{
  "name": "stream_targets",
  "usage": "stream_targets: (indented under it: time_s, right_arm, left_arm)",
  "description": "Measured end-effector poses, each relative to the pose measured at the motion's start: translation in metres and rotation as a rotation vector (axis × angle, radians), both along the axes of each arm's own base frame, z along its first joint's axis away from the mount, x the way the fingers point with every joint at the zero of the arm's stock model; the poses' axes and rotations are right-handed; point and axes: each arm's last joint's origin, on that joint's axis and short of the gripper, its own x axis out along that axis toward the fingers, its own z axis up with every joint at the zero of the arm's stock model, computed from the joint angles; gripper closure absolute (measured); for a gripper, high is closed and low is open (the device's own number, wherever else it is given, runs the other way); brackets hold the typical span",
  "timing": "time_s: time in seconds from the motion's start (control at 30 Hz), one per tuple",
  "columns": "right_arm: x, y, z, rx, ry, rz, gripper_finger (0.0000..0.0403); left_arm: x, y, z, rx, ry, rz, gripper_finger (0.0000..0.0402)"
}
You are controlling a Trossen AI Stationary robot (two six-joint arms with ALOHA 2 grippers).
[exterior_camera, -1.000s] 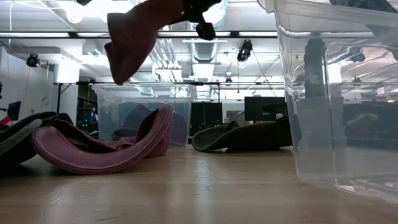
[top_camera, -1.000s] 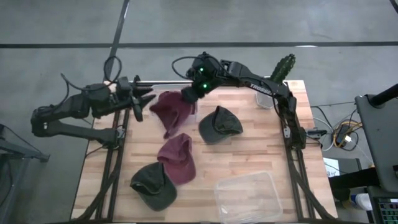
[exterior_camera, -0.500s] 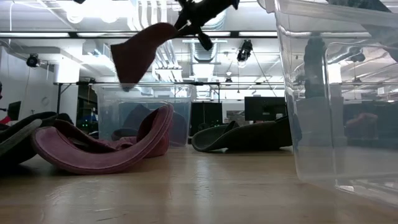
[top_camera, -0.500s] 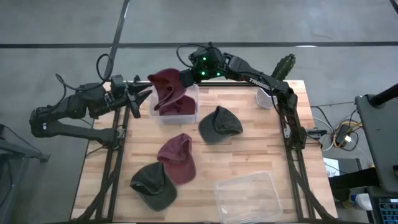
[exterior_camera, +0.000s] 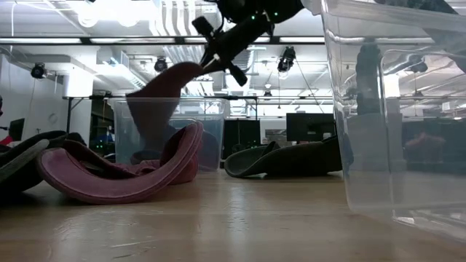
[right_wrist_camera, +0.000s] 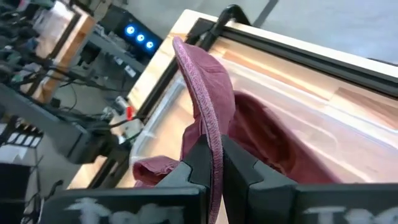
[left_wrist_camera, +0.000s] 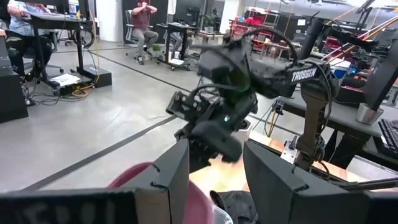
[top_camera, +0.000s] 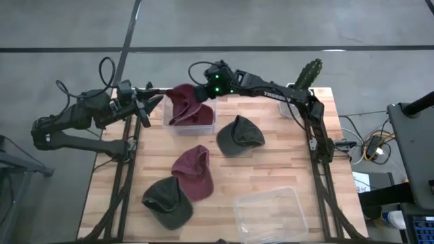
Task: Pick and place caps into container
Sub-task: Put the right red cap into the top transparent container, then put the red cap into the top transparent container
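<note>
My right gripper (top_camera: 203, 92) is shut on a maroon cap (top_camera: 182, 102) above the clear container (top_camera: 203, 125) at the table's far left. In the low view the cap (exterior_camera: 156, 102) hangs from the gripper (exterior_camera: 216, 58) with its lower end inside the container (exterior_camera: 211, 138). More maroon cloth (right_wrist_camera: 264, 134) lies in the container; whether it is another cap I cannot tell. An olive cap (top_camera: 239, 134), a maroon cap (top_camera: 193, 173) and a second olive cap (top_camera: 167, 200) lie on the table. My left gripper (top_camera: 153, 102) waits open off the table's far-left corner. My right gripper pinches the maroon cap's brim by its edge (right_wrist_camera: 215, 146) between the two fingers (right_wrist_camera: 198, 165). The fingers slant down from the table's right side. The cap is lifted and hangs below the fingers, its lower part (exterior_camera: 145, 124) within the container's walls.
A second clear tub (top_camera: 268, 211) stands at the near right and fills the right of the low view (exterior_camera: 393, 109). A green cactus (top_camera: 308, 72) in a white pot (top_camera: 287, 107) stands at the far right corner. Bare wood lies between the caps.
My right gripper has carried the maroon cap toward the table's far-left corner and then downward, tipping as it went. The cap, first high above the table, now hangs with its lower end inside the container. My left gripper has drawn back a little toward the far edge.
</note>
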Motion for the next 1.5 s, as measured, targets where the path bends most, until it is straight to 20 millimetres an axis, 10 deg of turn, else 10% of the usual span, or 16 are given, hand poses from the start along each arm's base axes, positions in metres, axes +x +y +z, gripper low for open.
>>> stream_targets:
  time_s: [0.5,0.73,1.07,1.5]
  right_arm:
    - [-0.002,0.000,-0.042,0.078,0.070,-0.053,0.0388]
    - [-0.005,0.003,-0.053,0.100,0.135,-0.049,0.0320]
    - [-0.007,0.003,-0.022,0.003,0.156,0.021,0.0202]
    - [-0.008,0.009,0.015,-0.041,0.098,0.125,0.0188]
  left_arm:
    - [0.000,0.001,0.000,0.010,0.006,0.024,0.0257]
    - [-0.001,0.001,0.000,0.010,0.005,0.025,0.0257]
    - [-0.001,0.001,0.000,0.011,0.006,0.025,0.0257]
    - [-0.001,0.001,0.000,0.011,0.007,0.025,0.0257]
